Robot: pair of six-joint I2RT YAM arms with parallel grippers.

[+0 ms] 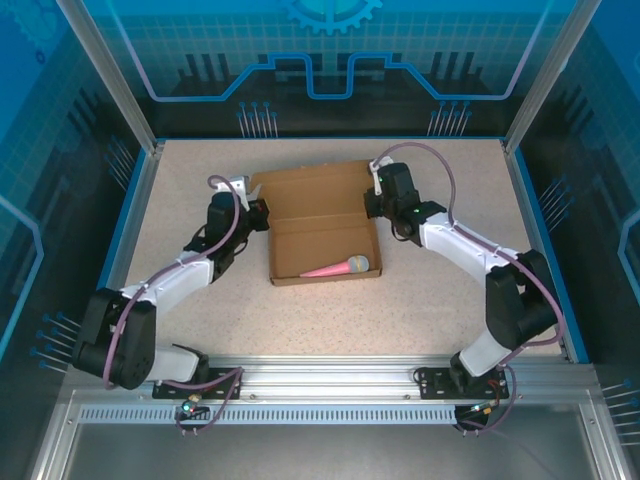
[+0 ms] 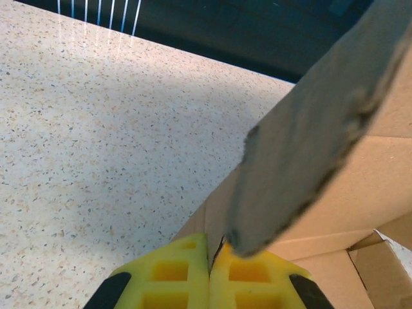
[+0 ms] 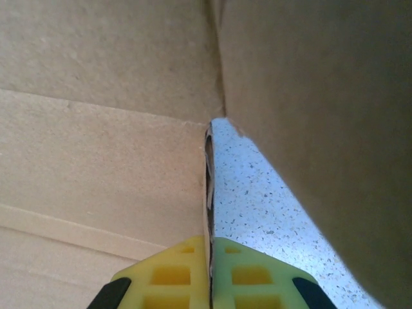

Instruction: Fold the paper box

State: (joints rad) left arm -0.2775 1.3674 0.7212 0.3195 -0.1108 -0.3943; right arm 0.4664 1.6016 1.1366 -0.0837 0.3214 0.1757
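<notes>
Yellow fingers (image 2: 174, 277) of the left hand (image 1: 258, 212) are pinching the plain brown cardboard paper box (image 1: 320, 225) by its left wall, and the right hand (image 1: 372, 205) is clamping its right wall. Sitting mid-way on the speckled bench (image 1: 400, 310), the paper box is looking half folded: tray walls are standing, the lid is lying open. Both arms are reaching inward, elbows bending outward.

Black-and-white arms (image 1: 170, 277), purple cables (image 1: 237, 214), yellow pincer fingers (image 2: 196, 270).

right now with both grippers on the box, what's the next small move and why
Probably swing both arms together toward the near edge, tipping the back panel over the tray. The left gripper and right gripper are each shut on opposite side edges of the paper box. Its tray lies open, with the pink object inside.
</notes>
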